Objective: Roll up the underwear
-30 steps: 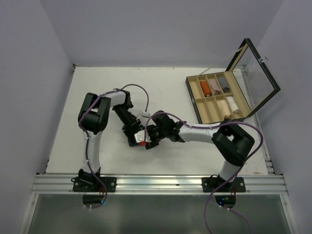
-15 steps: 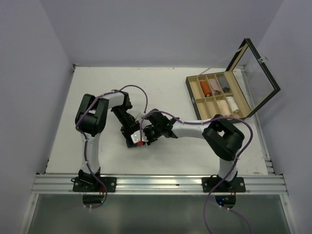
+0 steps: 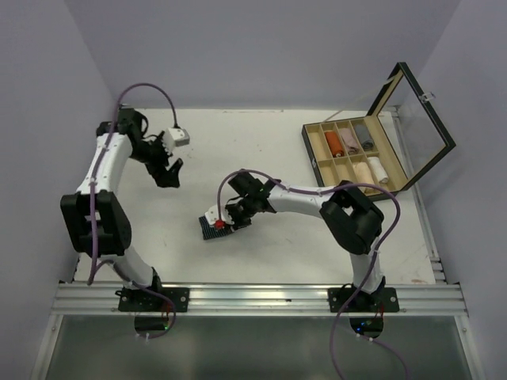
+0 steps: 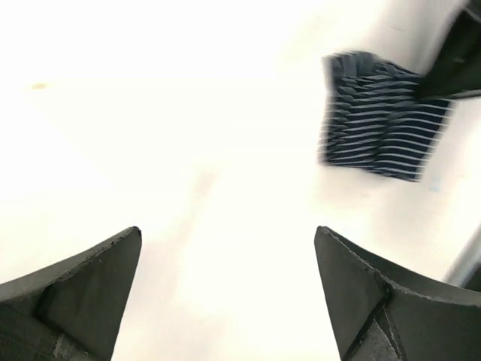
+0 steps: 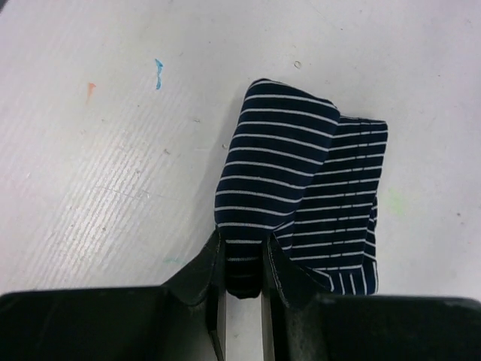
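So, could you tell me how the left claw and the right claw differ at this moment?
The left claw stands wide open and holds nothing; the right claw is shut on an edge of the navy striped underwear. The left claw hangs above bare table toward the far left; the right claw is low near the table's middle. Both are black two-finger claws.
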{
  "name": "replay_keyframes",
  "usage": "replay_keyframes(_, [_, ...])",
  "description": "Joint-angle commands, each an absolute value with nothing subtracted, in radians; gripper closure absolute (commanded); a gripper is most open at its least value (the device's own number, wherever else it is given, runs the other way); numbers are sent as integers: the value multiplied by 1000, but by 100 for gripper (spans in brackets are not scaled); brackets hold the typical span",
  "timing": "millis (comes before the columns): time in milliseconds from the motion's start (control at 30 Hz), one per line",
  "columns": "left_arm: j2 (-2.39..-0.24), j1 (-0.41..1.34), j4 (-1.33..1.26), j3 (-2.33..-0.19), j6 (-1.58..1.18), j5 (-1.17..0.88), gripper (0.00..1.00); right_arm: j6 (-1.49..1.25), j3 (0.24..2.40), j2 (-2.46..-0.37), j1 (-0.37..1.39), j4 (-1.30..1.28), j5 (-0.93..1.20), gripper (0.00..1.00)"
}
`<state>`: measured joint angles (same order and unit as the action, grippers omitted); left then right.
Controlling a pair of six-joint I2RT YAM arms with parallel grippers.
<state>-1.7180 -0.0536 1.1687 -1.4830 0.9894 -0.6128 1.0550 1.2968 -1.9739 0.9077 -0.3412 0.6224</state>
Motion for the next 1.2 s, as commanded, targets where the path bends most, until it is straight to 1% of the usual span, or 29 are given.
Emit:
replay_keyframes(0, [-1568,-173,1077,-1581,967,-682,0,997,1369,-2066,894,-529,660,100])
replay_keyframes(67, [-1455,-247,930,-1591,864,-696,0,988,1411,-2097,884,-587,667,100])
replay_keyframes(100, [-1410,-262,861,-1579,820,-672,0,971,1451,-2111,882,-606,669,100])
replay_keyframes(133, [-1316,-268,645,-1496,740,-626,0,960,1474,-2144,874,-624,681,100])
replay_keyframes(167, [-1266,-268,547,-1446,583,-580,0,945,1497,-2160,868,-659,693,100])
replay_keyframes(200, [-1221,-268,472,-1398,525,-516,0,921,1543,-2177,862,-679,709,100])
replay_keyframes(233, [-1147,-268,398,-1322,488,-497,0,908,1569,-2219,853,-704,721,100])
replay_keyframes(267, [-1119,-268,393,-1296,494,-512,0,893,1594,-2238,848,-742,744,100])
replay_keyframes(300, [-1095,-268,403,-1281,489,-579,0,875,1641,-2261,841,-767,756,100])
replay_keyframes(400, [-1112,-242,625,-1307,593,-698,0,833,1731,-2353,830,-856,810,100])
replay_keyframes(433, [-1100,-236,708,-1272,639,-721,0,821,1750,-2373,821,-873,824,100])
replay_keyframes(500, [-1054,-212,735,-1195,745,-704,2,770,1808,-2434,812,-910,857,100])
replay_keyframes(533, [-1001,-195,758,-1111,776,-686,4,753,1828,-2459,799,-919,873,100])
replay_keyframes(567, [-974,-134,768,-1073,822,-660,6,733,1876,-2500,793,-940,883,100])
replay_keyframes(600, [-935,-88,776,-1001,831,-596,14,685,1897,-2526,776,-946,922,100])
replay_keyframes(633, [-919,-34,800,-968,844,-569,18,666,1920,-2548,767,-957,942,100])
replay_keyframes(667, [-907,68,801,-935,839,-517,22,649,1972,-2571,758,-986,963,100])
replay_keyframes(700, [-890,113,798,-869,835,-496,27,626,1994,-2617,744,-1002,994,100])
replay_keyframes(767, [-879,229,767,-809,827,-425,32,606,2009,-2638,735,-1000,1003,100])
replay_keyframes(800, [-873,265,743,-755,819,-401,35,591,2002,-2643,732,-990,999,100])
replay_keyframes(833, [-873,299,691,-727,815,-382,37,586,1996,-2646,730,-976,996,100])
replay_keyframes(867, [-871,348,666,-703,815,-364,37,587,1994,-2651,732,-979,997,100])
replay_keyframes(1000, [-914,419,526,-573,828,-316,37,588,1996,-2681,729,-992,1012,100])
replay_keyframes(1167, [-962,509,351,-508,850,-241,36,581,1993,-2700,727,-1000,1014,100])
